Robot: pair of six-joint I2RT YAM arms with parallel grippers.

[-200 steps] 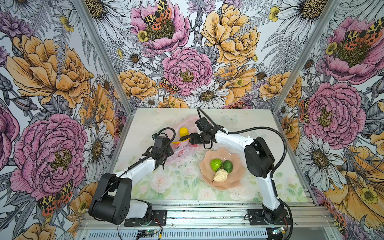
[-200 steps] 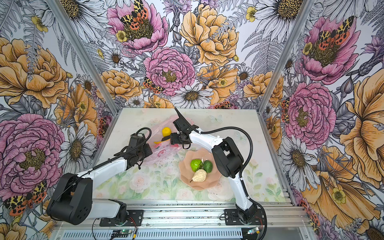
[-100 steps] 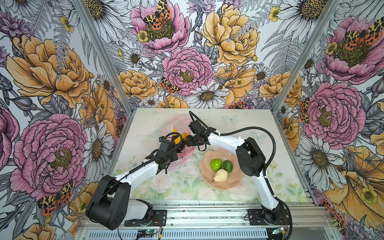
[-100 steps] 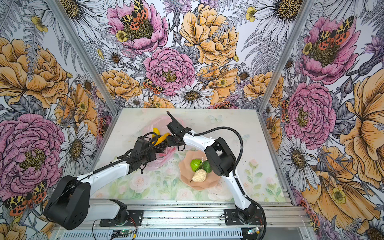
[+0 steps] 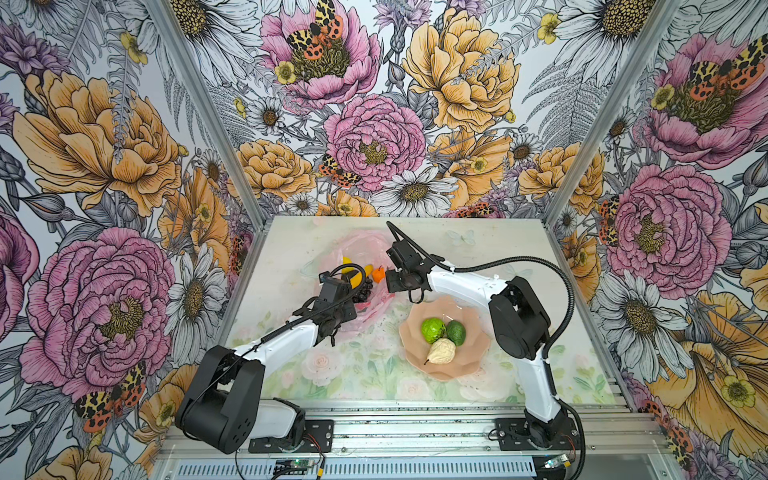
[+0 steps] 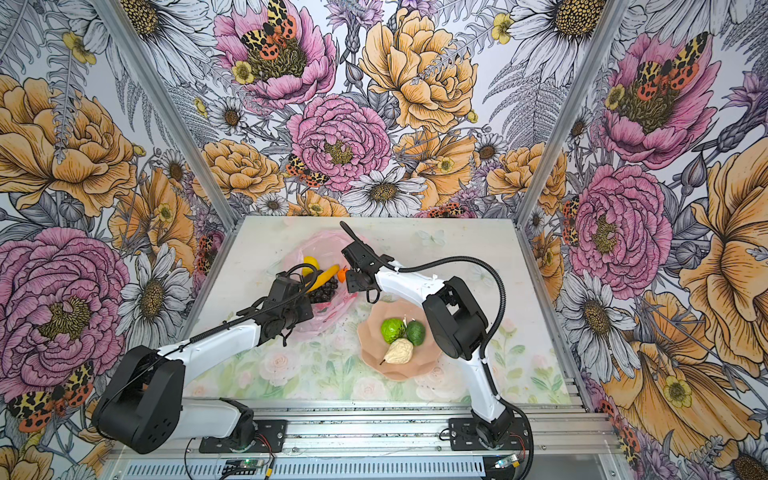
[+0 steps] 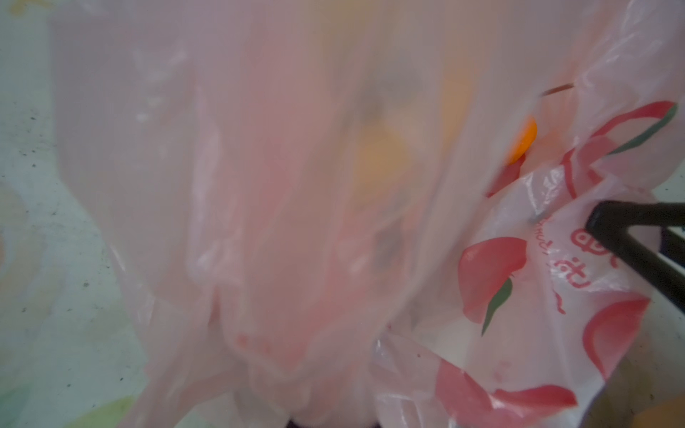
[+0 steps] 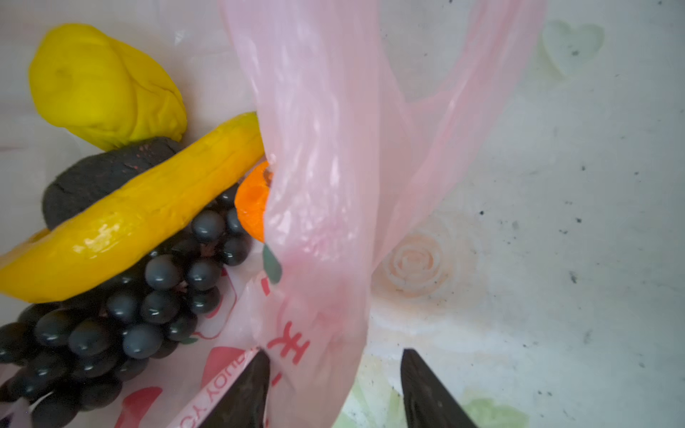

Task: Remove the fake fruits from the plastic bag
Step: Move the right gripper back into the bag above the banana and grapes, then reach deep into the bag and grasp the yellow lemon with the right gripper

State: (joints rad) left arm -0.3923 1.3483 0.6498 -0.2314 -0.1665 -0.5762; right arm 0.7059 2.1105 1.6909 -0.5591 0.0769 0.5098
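Note:
The pale pink plastic bag (image 5: 365, 245) lies at the table's back middle with its mouth open. Inside it I see a lemon (image 8: 103, 85), a banana (image 8: 148, 218), a blackish piece (image 8: 103, 181), a dark grape bunch (image 8: 148, 296) and an orange tangerine (image 8: 252, 203). My left gripper (image 5: 351, 313) is shut on the bag's near side, its fingers buried in bunched film (image 7: 296, 259). My right gripper (image 8: 335, 389) stands open at the bag's mouth, astride a strip of the rim beside the tangerine (image 5: 378, 274).
A peach-pink wavy plate (image 5: 469, 353) sits to the right of the bag, under my right arm. It holds a lime-green fruit (image 5: 432, 329), a dark green fruit (image 5: 456, 332) and a cream pear (image 5: 442, 351). Flowered walls close in three sides.
My left gripper has shifted right, and the bag's mouth now shows banana, grapes and tangerine where only the lemon showed. My right gripper is still at the mouth, its jaws narrower.

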